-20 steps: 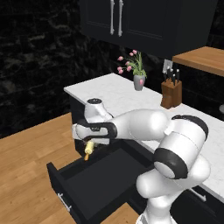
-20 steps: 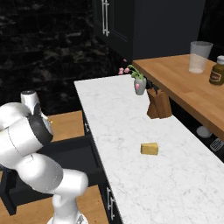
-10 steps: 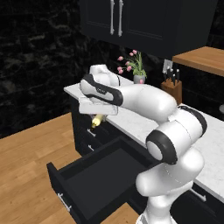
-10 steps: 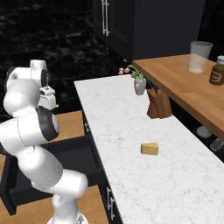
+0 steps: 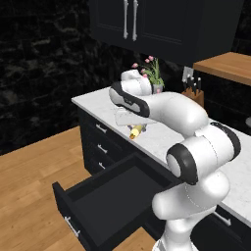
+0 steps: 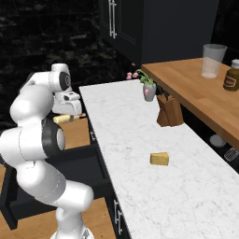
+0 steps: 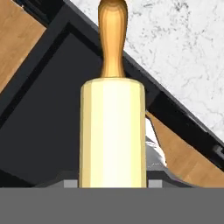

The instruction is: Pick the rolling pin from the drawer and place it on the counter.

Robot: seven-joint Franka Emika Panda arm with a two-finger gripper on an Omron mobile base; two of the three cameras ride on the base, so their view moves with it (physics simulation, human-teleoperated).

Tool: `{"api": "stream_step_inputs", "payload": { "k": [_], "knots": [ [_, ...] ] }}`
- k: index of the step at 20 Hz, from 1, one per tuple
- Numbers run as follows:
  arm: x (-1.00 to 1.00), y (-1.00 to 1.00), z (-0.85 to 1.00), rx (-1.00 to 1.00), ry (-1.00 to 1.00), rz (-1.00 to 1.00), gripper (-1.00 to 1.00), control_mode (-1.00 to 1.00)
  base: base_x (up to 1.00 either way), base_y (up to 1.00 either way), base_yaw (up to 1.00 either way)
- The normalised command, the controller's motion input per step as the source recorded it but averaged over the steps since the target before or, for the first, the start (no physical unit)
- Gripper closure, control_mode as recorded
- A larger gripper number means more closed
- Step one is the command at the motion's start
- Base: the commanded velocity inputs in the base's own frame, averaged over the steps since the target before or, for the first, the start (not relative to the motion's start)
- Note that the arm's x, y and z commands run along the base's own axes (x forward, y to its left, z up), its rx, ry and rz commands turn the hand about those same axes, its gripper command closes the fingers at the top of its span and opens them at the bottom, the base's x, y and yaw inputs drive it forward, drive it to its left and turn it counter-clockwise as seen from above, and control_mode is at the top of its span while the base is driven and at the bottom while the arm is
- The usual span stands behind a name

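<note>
Gripper (image 5: 133, 128) closed on the slim pale-tan wooden rolling pin with small orange handles (image 5: 136, 131), which is held aloft above the front edge of the long white marble counter with faint grey veining (image 5: 162, 135). In the left base view the pin's lower end points toward 7 o'clock, and most of its barrel is hidden behind the white hand. In the right base view the pin (image 6: 65, 118) juts toward 9 o'clock, its far handle cut off by the arm. In the hand view the pale barrel (image 7: 112, 131) rises from 6 o'clock, its orange handle at 12 o'clock; the grey fingertips flank the barrel at the bottom. The wide black drawer with a slim silver bar handle (image 5: 105, 196) stands pulled open below, at 7 o'clock of the gripper.
</note>
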Motion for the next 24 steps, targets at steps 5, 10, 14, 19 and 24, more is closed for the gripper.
{"api": "stream_step_inputs", "payload": {
  "k": [5, 10, 14, 19, 24],
  "knots": [
    [-0.02, -1.00, -0.02, -0.12, -0.01, -0.12, 1.00, -1.00, 0.00, 0.00, 0.00],
    [0.14, -0.99, -0.42, 0.00, -0.03, -0.04, 1.00, -1.00, 0.00, 0.00, 0.00],
    [0.04, -0.89, -0.16, 0.00, -0.01, -0.03, 1.00, -1.00, 0.00, 0.00, 0.00],
    [0.34, -0.28, -0.19, 0.00, -0.06, -0.06, 1.00, -1.00, 0.00, 0.00, 0.00],
    [0.26, -0.01, -0.42, 0.00, -0.29, -0.02, 1.00, -1.00, 0.00, 0.00, 0.00]
  ]
}}
